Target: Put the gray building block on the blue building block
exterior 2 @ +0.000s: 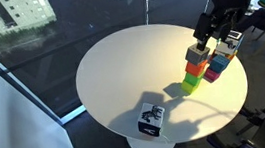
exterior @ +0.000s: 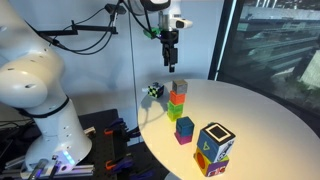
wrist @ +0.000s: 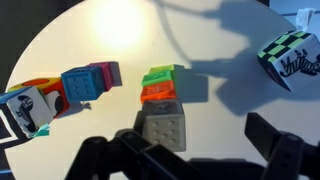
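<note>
The gray building block [wrist: 163, 125] sits on top of a small stack, over an orange block [wrist: 158, 96] and a green block [wrist: 160, 76]. It shows in both exterior views [exterior: 179, 87] [exterior 2: 199, 52]. The blue building block [wrist: 82, 83] stands apart from the stack, with a purplish block against it, and also shows in both exterior views [exterior: 184, 127] [exterior 2: 224, 62]. My gripper [wrist: 195, 138] is open and empty. It hangs above the gray block [exterior: 172, 60] [exterior 2: 207, 41], and its fingers are clear of the block.
A large multicoloured patterned cube [exterior: 214, 148] [wrist: 25, 108] stands beside the blue block. A black-white-green patterned cube [exterior: 155, 90] [exterior 2: 152, 120] [wrist: 290, 57] lies near the edge of the round white table [exterior 2: 123, 75]. A glass wall stands beside the table.
</note>
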`<control>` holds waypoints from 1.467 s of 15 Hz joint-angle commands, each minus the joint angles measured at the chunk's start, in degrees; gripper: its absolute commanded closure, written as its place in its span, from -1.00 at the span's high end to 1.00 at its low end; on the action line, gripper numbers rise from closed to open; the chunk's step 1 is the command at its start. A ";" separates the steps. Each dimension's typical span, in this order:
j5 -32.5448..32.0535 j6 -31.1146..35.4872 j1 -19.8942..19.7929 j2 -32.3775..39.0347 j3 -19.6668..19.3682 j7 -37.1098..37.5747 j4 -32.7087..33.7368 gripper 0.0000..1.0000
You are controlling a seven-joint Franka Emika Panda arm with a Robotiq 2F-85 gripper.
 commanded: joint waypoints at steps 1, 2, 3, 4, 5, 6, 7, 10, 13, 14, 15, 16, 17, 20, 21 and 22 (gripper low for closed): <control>-0.12 -2.61 -0.19 2.96 -0.99 -0.37 3.99 1.00; -0.16 -2.51 -0.20 3.48 -1.12 -0.25 4.37 1.00; -0.40 -2.08 -0.25 4.04 -1.15 0.07 4.59 1.00; -0.70 -1.59 -0.29 4.59 -1.15 0.39 4.80 1.00; -0.90 -1.24 -0.30 5.13 -1.20 0.53 5.05 1.00; -1.00 -0.97 -0.31 5.71 -1.28 0.64 5.27 1.00; -1.11 -0.81 -0.34 6.35 -1.38 0.73 5.56 1.00; -1.74 -0.03 -0.52 8.06 -1.68 1.13 6.25 1.00; -2.18 1.12 -0.54 9.49 -2.09 1.44 6.63 1.00; -2.33 1.73 -0.52 9.87 -2.22 1.54 6.65 1.00; -2.54 2.35 -0.49 10.26 -2.32 1.65 6.67 1.00; -2.82 2.91 -0.47 10.64 -2.40 1.71 6.69 1.00; -3.30 3.49 -0.48 10.99 -2.46 1.91 6.68 1.00; -4.62 4.70 -0.45 11.78 -2.66 2.58 6.69 1.00; -4.97 4.91 -0.43 11.98 -2.71 2.88 6.67 1.00; -5.14 5.00 -0.41 12.14 -2.77 2.98 6.65 1.00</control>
